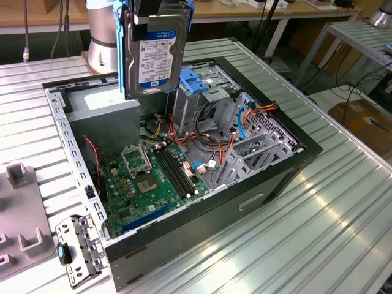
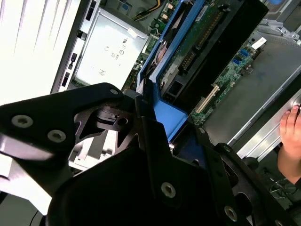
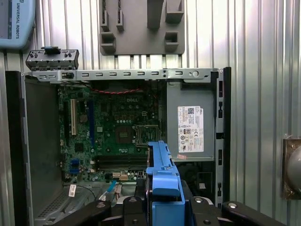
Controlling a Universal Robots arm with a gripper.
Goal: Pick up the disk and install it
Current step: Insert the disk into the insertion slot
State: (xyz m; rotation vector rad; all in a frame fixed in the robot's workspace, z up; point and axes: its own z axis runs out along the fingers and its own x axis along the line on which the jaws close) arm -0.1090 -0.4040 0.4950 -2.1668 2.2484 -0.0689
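Disk [image 1: 156,52]: dull silver-grey metal body, white paper-like label w/ dark band. Carrier [image 3: 162,183] round it: blue plastic, smooth, slight sheen. End effector [image 2: 157,117]: matt black, bright metal screw heads. Worktop [image 1: 318,214]: ribbed bare metal, shiny, reflective. PC case [image 1: 202,226]: matt black outside, bare grey sheet metal inside. Motherboard [image 1: 144,184]: green, semi-gloss.

light: bright, even | glare: table [image 2: 28,47] blown white, second wrist view

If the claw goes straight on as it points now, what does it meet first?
Probably the green motherboard, near its black memory slots, touched first by the held blue-framed silver-grey disk; depth is unclear.
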